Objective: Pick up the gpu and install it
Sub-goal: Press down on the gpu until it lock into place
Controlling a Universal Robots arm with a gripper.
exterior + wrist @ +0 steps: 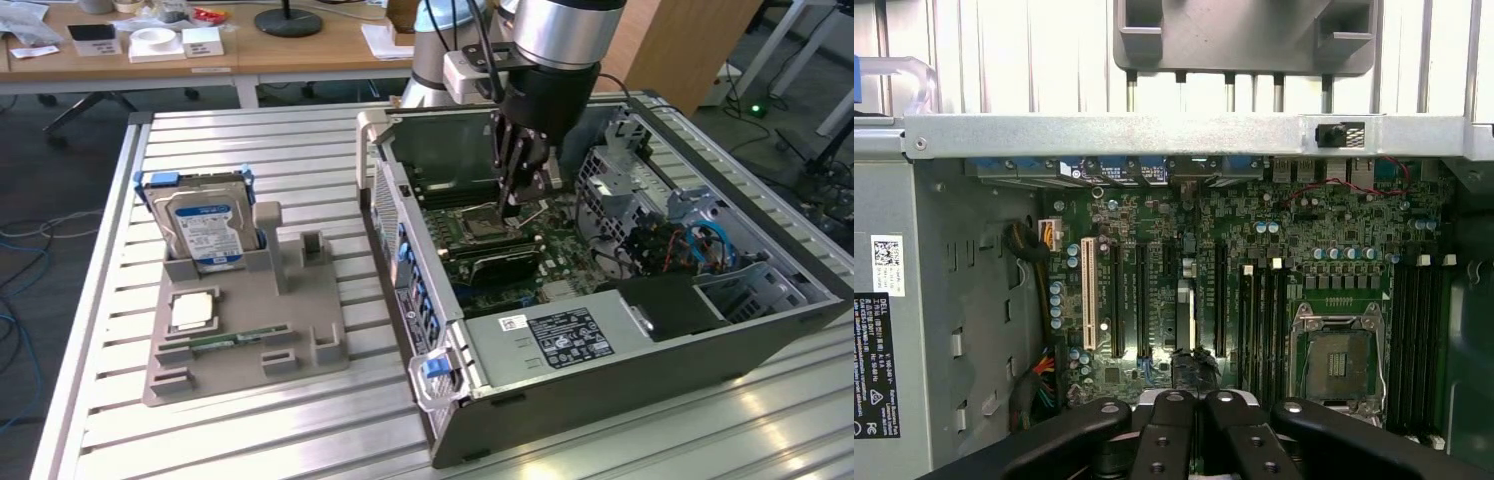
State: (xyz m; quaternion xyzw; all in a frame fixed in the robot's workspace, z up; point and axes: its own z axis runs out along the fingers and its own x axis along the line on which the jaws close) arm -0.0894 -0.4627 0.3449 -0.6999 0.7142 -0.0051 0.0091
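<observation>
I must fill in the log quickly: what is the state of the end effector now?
End effector: closed, just over the gpu inside the computer case; it grips nothing.

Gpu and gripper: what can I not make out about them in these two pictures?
1. Wrist view: the shut gripper covers the near end of a thin edge-on card, probably the gpu. It is not gripped; whether it is touched is unclear.
2. Exterior view: the gripper's tips are lost against the dark motherboard, so whether they touch the gpu cannot be told.
3. Exterior view: the power supply label is too small to read.
</observation>
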